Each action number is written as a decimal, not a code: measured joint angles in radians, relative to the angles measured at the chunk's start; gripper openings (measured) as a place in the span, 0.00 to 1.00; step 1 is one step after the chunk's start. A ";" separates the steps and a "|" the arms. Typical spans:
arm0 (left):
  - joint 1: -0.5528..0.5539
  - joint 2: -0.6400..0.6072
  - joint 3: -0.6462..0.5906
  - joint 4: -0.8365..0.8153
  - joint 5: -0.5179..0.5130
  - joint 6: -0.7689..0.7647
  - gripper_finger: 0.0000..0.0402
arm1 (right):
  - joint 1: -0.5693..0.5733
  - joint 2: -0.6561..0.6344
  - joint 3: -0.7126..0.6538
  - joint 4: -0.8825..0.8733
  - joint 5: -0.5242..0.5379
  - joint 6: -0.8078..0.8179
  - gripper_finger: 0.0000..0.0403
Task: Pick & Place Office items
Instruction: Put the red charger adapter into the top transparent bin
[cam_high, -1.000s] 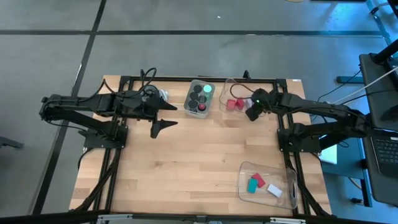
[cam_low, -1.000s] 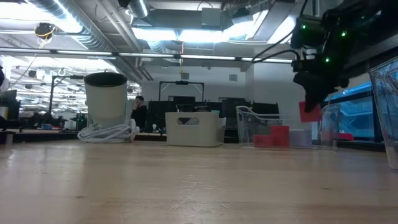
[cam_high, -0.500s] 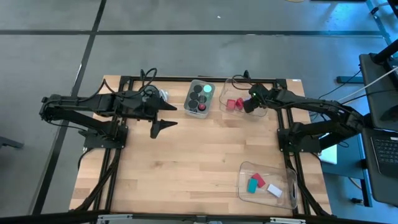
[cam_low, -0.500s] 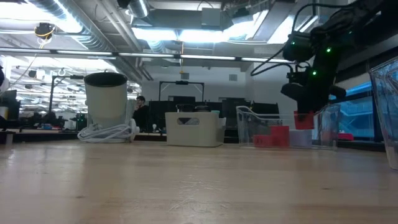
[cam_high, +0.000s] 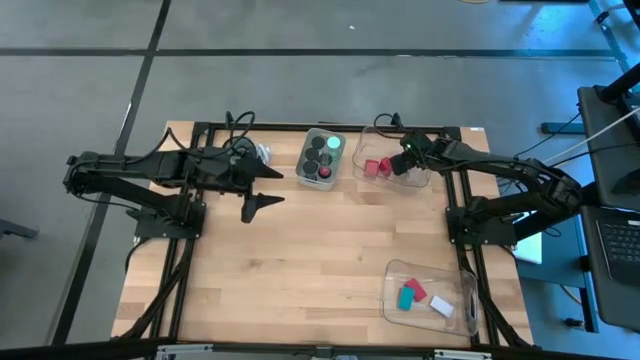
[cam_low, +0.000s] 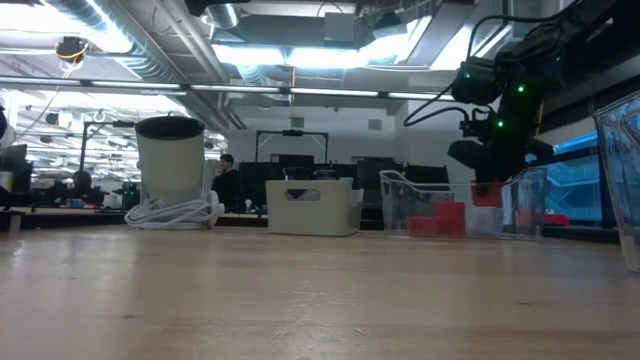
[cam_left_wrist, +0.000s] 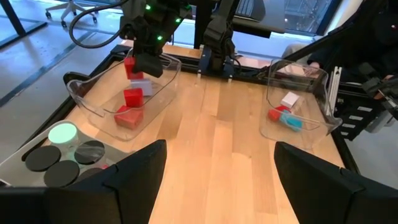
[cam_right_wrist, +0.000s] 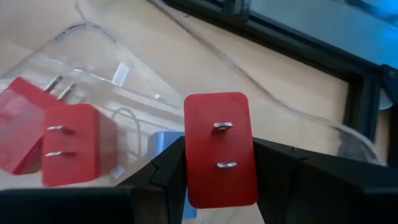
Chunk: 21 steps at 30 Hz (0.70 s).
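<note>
My right gripper (cam_high: 400, 166) is over the clear tray (cam_high: 366, 135) at the table's far edge, shut on a red block (cam_right_wrist: 219, 146) with two metal prongs. In the tray lie two more red blocks (cam_right_wrist: 74, 152) and a lavender one (cam_right_wrist: 163, 144). The held block also shows in the low view (cam_low: 486, 193) and the left wrist view (cam_left_wrist: 129, 67). My left gripper (cam_high: 267, 186) waits open at the far left, left of the grey tray (cam_high: 322, 157) with dark cylinders and one green (cam_high: 333, 143). My right gripper pinches the red block by its two narrow sides (cam_right_wrist: 189, 155) between both fingers, coming from above and pointing down. The pronged face is turned toward the wrist camera. The block hangs at the finger ends (cam_low: 486, 193), lifted clear, just above the tray's inside.
A second clear tray (cam_high: 392, 272) sits at the near right with a teal (cam_high: 405, 298), a red (cam_high: 415, 290) and a white piece (cam_high: 441, 306). A white cable coil (cam_low: 175, 213) and a cup lie at the far left. Bare wood spans the middle.
My right gripper has carried the red block toward the far edge and a little left, from beside the far tray to over it, and has come down somewhat. The block has stayed in its hold.
</note>
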 joint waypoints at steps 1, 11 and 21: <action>0.000 0.000 0.000 0.000 0.000 0.000 0.74 | -0.001 0.000 0.000 0.000 -0.010 0.000 0.34; 0.000 0.000 0.000 0.000 0.000 0.000 0.74 | 0.000 0.001 0.000 -0.015 -0.081 -0.004 0.34; 0.000 0.000 0.000 0.000 0.000 0.000 0.74 | 0.000 0.001 0.000 -0.012 -0.140 -0.010 0.34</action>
